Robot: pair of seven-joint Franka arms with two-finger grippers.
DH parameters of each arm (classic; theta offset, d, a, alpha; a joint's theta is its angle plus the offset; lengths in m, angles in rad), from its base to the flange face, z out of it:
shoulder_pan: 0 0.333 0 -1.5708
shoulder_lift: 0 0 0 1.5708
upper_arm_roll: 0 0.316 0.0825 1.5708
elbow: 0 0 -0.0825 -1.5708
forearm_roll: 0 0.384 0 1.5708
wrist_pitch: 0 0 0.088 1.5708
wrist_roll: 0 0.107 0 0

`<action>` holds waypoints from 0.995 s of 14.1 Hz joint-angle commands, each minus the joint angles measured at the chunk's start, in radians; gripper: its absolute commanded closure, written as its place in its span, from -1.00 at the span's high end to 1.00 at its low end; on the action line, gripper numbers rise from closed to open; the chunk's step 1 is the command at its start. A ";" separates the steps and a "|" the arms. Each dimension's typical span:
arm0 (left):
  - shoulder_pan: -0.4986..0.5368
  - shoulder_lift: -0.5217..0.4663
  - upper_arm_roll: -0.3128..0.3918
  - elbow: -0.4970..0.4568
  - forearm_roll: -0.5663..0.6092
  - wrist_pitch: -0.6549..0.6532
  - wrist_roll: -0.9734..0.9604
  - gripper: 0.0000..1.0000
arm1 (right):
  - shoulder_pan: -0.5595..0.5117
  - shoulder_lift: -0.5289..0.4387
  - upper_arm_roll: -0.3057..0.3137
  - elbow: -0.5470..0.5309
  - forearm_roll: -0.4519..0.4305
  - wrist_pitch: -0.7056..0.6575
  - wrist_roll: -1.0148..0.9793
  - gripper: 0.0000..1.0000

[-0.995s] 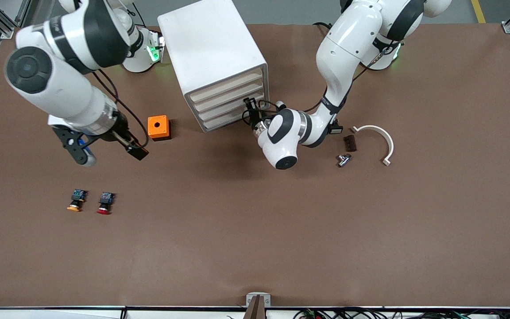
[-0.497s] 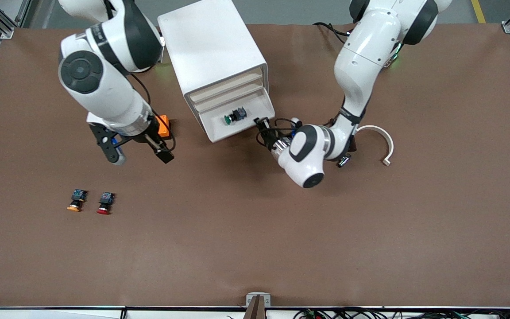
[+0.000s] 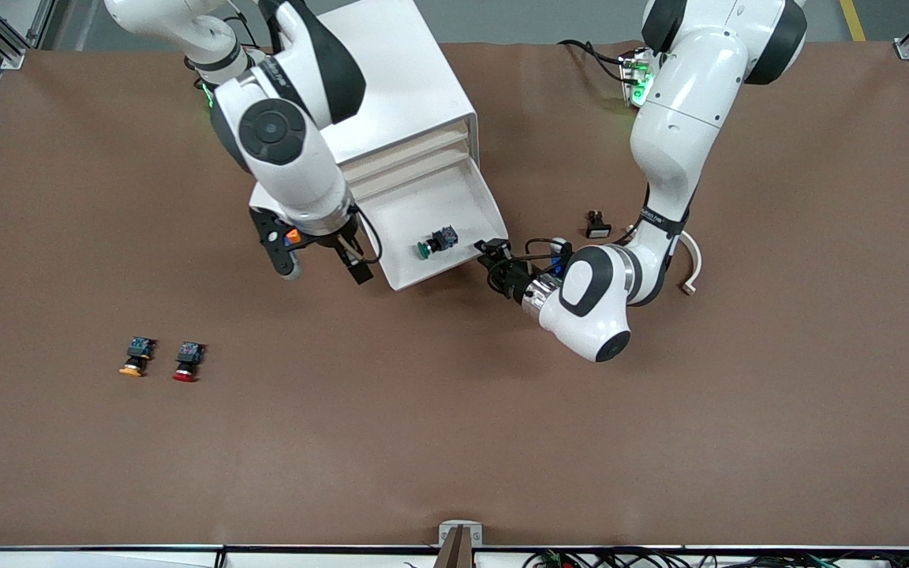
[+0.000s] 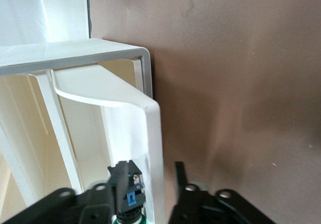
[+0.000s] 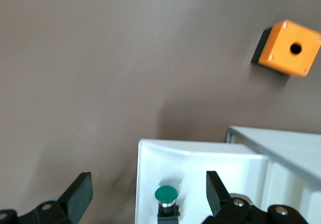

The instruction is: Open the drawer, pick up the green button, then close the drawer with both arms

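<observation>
- Front view: the bottom drawer [image 3: 454, 260] of the white cabinet [image 3: 379, 87] stands pulled out, the green-capped button [image 3: 436, 241] lying inside — exposed for picking
- left gripper [image 3: 499, 264] sits at the drawer's front corner, fingers parted astride the front panel, holding nothing
- right gripper [image 3: 320, 264] hovers beside the drawer, wide open, ready to reach for the button
- A second ago the drawer was only partly open, the right arm out near the orange box [image 5: 290, 47]

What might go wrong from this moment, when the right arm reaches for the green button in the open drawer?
The button lies close to the drawer's front wall, so a finger of the open right gripper may strike that wall. The left gripper is at the drawer's front corner; the arms might crowd each other. The small button may roll when nudged.
</observation>
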 commanded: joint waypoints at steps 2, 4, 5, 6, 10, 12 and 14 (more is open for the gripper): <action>0.005 -0.013 0.026 0.062 0.162 -0.007 0.008 1.00 | 0.096 0.057 -0.008 0.000 -0.043 0.059 0.146 1.00; 0.005 -0.032 0.050 0.087 0.279 -0.007 0.008 1.00 | 0.143 0.084 -0.008 0.000 -0.043 0.065 0.172 1.00; 0.005 -0.034 0.066 0.097 0.326 -0.007 0.010 1.00 | 0.166 0.094 -0.008 0.000 -0.045 0.068 0.187 1.00; 0.004 -0.049 0.081 0.111 0.379 -0.008 0.008 1.00 | 0.185 0.102 -0.010 0.000 -0.045 0.080 0.212 1.00; 0.018 -0.150 0.090 0.117 0.552 -0.008 0.077 1.00 | 0.254 0.146 -0.010 0.000 -0.076 0.128 0.305 1.00; 0.033 -0.178 0.093 0.117 0.584 -0.007 0.155 1.00 | 0.272 0.180 -0.010 0.000 -0.098 0.152 0.333 1.00; 0.042 -0.189 0.095 0.117 0.624 -0.007 0.317 1.00 | 0.280 0.208 -0.010 0.002 -0.109 0.168 0.333 1.00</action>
